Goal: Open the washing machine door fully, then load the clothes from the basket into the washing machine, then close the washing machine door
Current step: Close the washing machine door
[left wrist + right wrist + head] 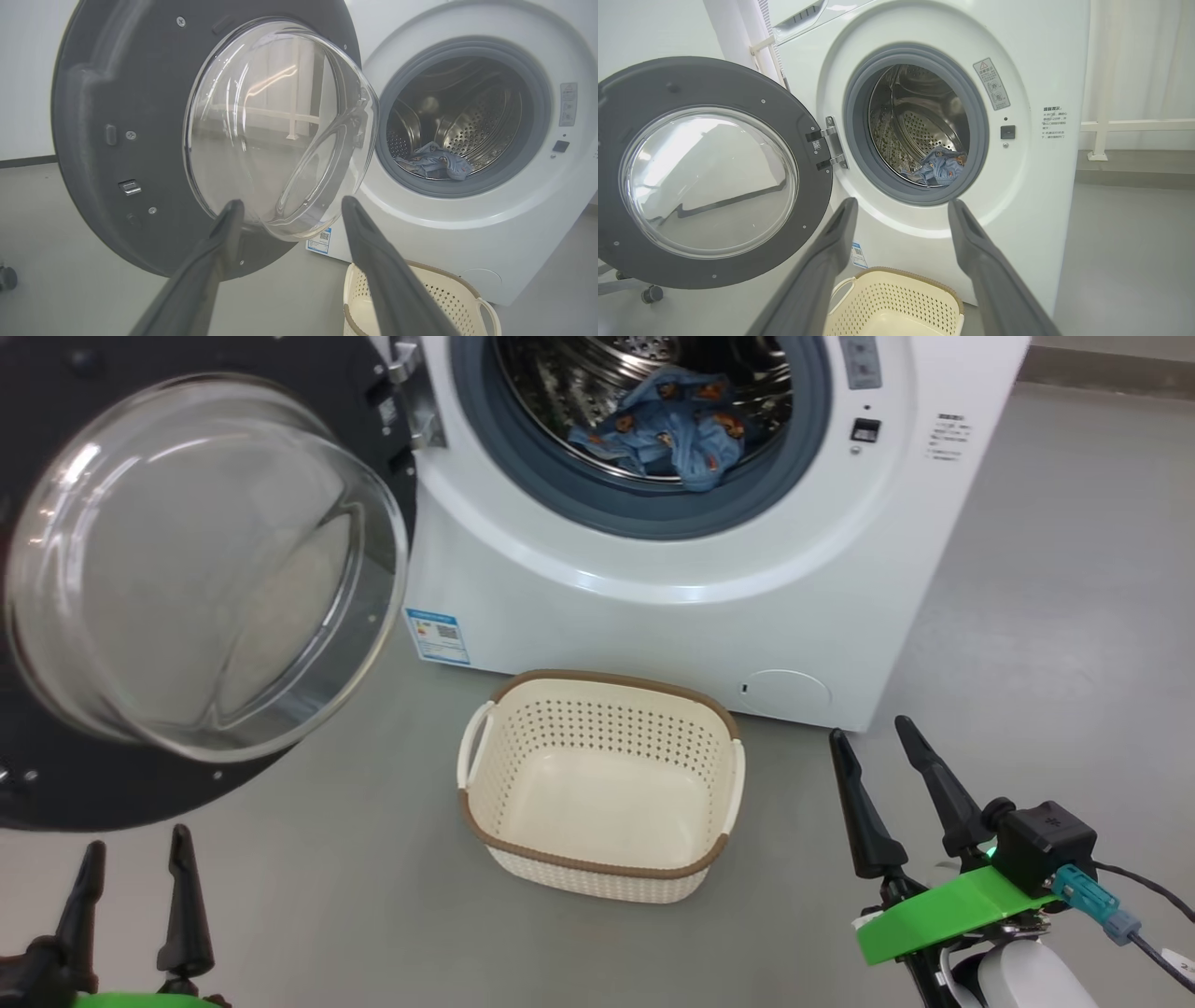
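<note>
Now the door stands wide open at the left, the clothes lie inside the washer, and the basket is empty. The left pincer and right pincer are released, holding nothing. The door looks stiff, hinged and weighty, its glass slick; push on the dark rim opposite the hinge.

Clear way into the washing machine; open door at left.

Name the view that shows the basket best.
The head view: it looks down into the basket, showing its whole rim and bare bottom. The right wrist view cuts off its near part at the bottom edge; the left wrist view catches just one end.
</note>
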